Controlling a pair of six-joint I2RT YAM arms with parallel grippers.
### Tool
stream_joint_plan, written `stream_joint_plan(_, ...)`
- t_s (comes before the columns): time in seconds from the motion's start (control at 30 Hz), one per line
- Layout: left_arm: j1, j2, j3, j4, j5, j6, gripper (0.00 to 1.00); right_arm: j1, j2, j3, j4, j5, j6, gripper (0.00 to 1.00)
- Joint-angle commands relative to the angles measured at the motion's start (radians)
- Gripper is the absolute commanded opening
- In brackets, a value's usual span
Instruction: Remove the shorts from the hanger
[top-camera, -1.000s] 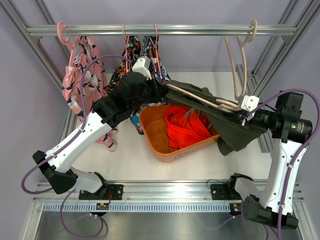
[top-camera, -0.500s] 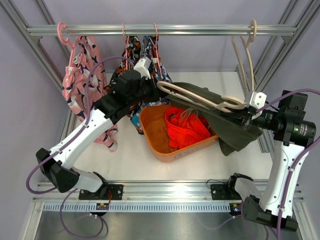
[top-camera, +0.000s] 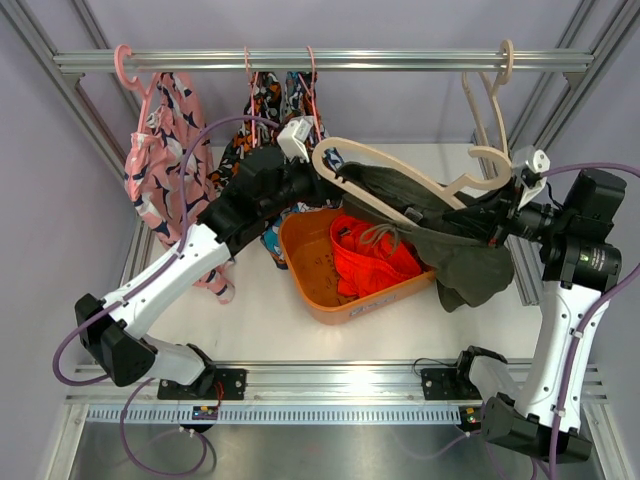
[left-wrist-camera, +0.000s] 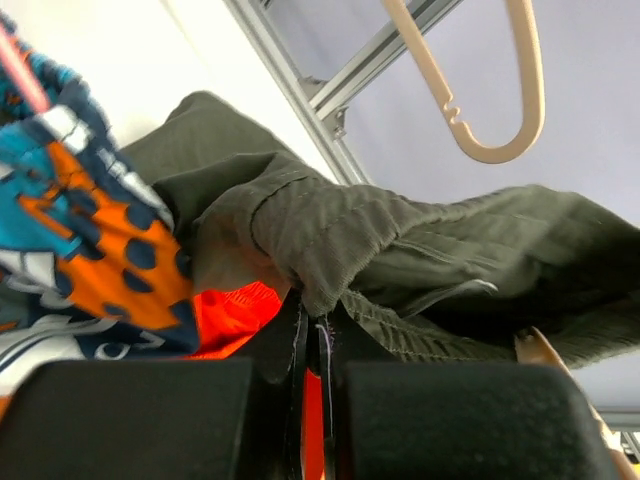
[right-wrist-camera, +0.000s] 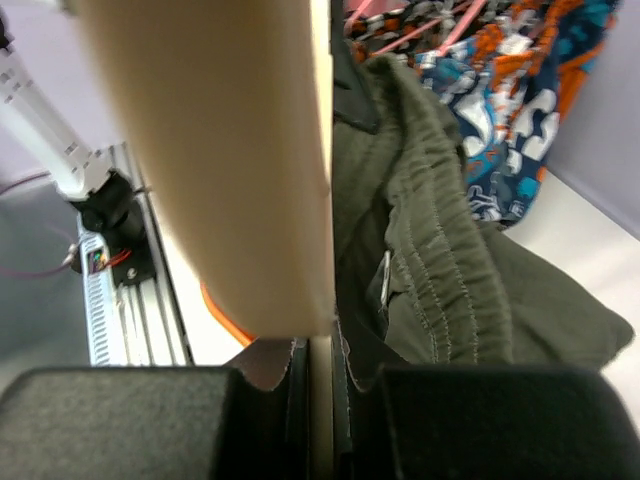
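1. Pinching a folded edge of the dark olive shorts (left-wrist-camera: 420, 250), the left gripper (left-wrist-camera: 312, 340) has its fingers pressed fully together, with cloth caught between the tips.
2. Right gripper (right-wrist-camera: 320, 345): fingers almost closed and clamped on the beige hanger (right-wrist-camera: 220, 150), which fills the narrow gap between them.
3. Top view: the beige hanger arches, tilted, between the two grippers. It is gripped near its right end and sits below and apart from the rail (top-camera: 400, 60).
4. The dark olive shorts sag under the hanger. They stretch from the left gripper's pinch on the left to a bunched mass below the right gripper, and hang over the right end of the orange bin (top-camera: 305, 265).
5. Orange-red shorts (top-camera: 375, 255) lie crumpled inside the bin.
6. On the rail: blue-orange-white printed shorts (top-camera: 265, 105) on pink hangers at far centre, pink printed shorts (top-camera: 160, 165) at far left, and an empty beige hanger (top-camera: 490, 95) at far right.
7. Writing: a pale mark on the bin's near wall is too small to read.
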Motion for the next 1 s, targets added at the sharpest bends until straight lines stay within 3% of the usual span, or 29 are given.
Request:
stream_joint_plan(0.0, -0.084, 0.007, 0.003, 0.192, 0.077, 0.044, 0.02, 0.01, -0.008, -0.032, 0.355, 0.078, 0.336, 0.0)
stream_joint_plan(0.13, -0.113, 0.037, 0.004, 0.241, 0.097, 0.031, 0.02, 0.022, -0.003, -0.054, 0.701, 0.117, 0.616, 0.0)
stream_joint_plan(0.53, -0.159, 0.133, 0.037, 0.371, 0.166, -0.038, 0.02, 0.07, -0.005, -0.164, 1.246, 0.306, 1.07, 0.0)
stream_joint_plan(0.77, -0.161, 0.143, 0.041, 0.414, 0.174, -0.054, 0.02, 0.071, 0.015, -0.173, 1.369, 0.397, 1.173, 0.0)
stream_joint_plan(0.97, -0.202, 0.2, 0.096, 0.442, 0.227, -0.063, 0.02, 0.073, 0.031, -0.095, 1.281, 0.44, 1.067, 0.0)
